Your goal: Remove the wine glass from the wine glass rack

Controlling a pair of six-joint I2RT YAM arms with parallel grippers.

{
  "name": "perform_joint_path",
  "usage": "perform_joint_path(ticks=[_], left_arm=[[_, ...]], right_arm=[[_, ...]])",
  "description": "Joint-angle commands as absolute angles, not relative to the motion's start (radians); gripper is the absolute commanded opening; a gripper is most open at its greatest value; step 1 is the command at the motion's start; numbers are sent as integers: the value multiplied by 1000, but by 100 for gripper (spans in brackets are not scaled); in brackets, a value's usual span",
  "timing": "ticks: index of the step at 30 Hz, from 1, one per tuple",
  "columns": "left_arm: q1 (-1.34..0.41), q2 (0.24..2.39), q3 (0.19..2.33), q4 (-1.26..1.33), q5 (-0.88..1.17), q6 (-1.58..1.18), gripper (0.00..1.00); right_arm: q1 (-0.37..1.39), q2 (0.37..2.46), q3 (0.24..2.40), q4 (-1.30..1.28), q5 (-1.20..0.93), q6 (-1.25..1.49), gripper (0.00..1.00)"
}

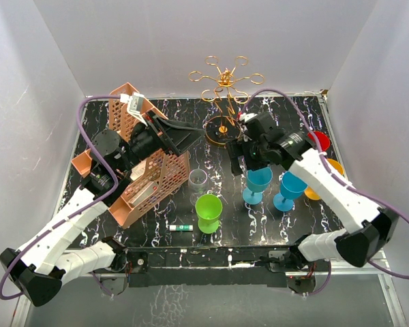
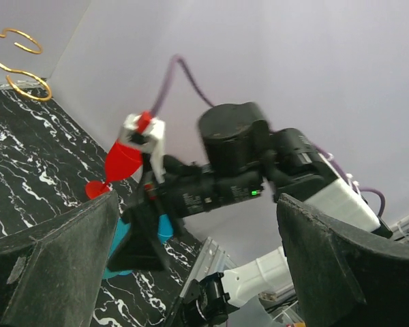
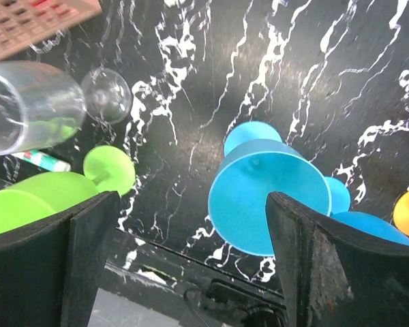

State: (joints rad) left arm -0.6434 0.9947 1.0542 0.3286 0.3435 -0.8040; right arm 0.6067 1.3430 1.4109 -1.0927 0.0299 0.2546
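**Near edge.** Marker (image 1: pixel 181 227) lying on the tabletop (image 1: pixel 157 235), left of centre. Green glass (image 1: pixel 208 211) upright just right of it, clear glass (image 1: pixel 198 178) upright just behind.

**Middle, right.** Left blue glass (image 1: pixel 258 182) and right blue glass (image 1: pixel 288 189), upright and close together. Orange glass (image 1: pixel 330 170) and red glass (image 1: pixel 319 141) stand further right.

**Right jaws.** Spread wide and empty, hanging directly over the left blue glass.

**Left jaws.** Spread wide and empty, pointing right toward the rack's ring base. The pink organizer (image 1: pixel 146 180) sits under that arm.

**Far centre.** Wine glass rack (image 1: pixel 222 80) upright, with no glass visible on its loops. The task's wine glass is probably the left blue glass, already set down.

**Hazards, as judged.**
- The right jaws could clip the blue rim if they drop or swing sideways before rising. That would tip the glass into its close neighbour.
- The left jaws, reaching further right, could catch the thin wire and topple the rack.
- The right arm's purple cable (image 1: pixel 286 102) passes near the rack's loops and could snag them when the arm retreats.
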Motion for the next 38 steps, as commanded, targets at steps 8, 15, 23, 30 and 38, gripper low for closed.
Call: perform_joint_path(ticks=[8,15,23,30,38], left_arm=[[-640,928,1137,166,169,-700,97],[-640,880,1261,-23,17,-564,97],[-640,798,1376,-136,-111,-450,97],[-640,747,1408,-184,-156,-407,97],[-641,735,1397,-174,-161,-406,97]], right_arm=[[610,1060,1532,-831,189,315,99],[611,788,1455,-592,165,280,99],[609,794,1587,-658,262,324,99],[609,787,1578,-635,243,319,99],[610,820,1618,-677,248,323,98]])
